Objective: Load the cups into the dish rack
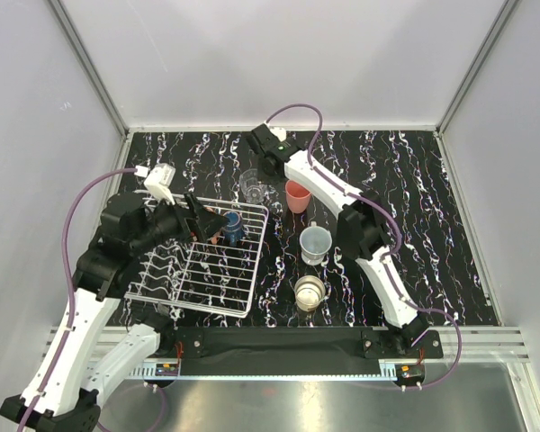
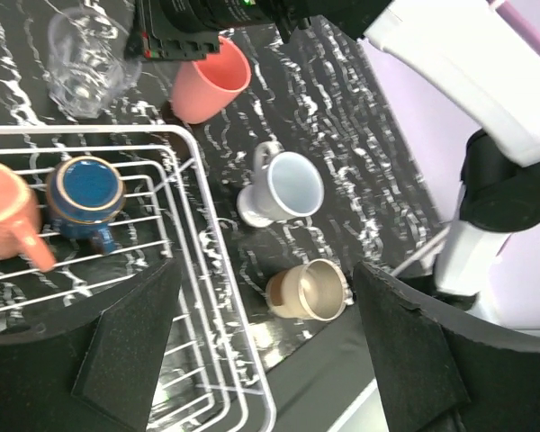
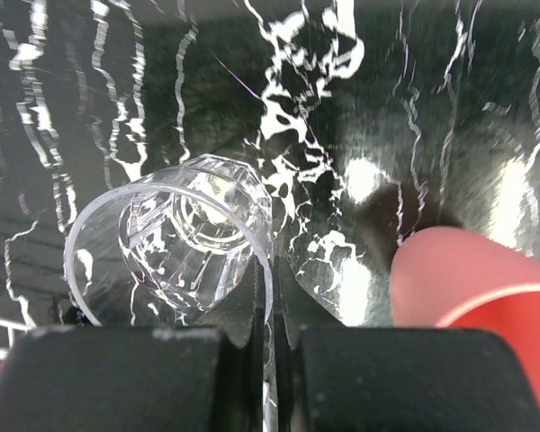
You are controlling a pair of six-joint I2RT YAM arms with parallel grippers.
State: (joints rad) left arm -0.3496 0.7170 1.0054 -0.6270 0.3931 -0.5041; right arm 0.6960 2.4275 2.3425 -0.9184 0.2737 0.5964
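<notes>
The right gripper [image 3: 272, 299] has its jaws pinched shut on the rim of a clear glass [image 3: 166, 238], upright on the bench [image 1: 414, 225] just beyond the dish rack's [image 1: 198, 279] far corner. The left gripper [image 1: 202, 220] hovers over the rack, jaws wide.

the salmon mug [image 2: 4, 211] is cut off by the left wrist view's left edge; the coral-red tumbler [image 3: 477, 279] runs blurred off the right wrist view's corner

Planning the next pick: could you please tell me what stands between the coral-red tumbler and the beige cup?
The pale blue-white mug stands between the coral-red tumbler and the beige cup, as the top view shows.
</notes>
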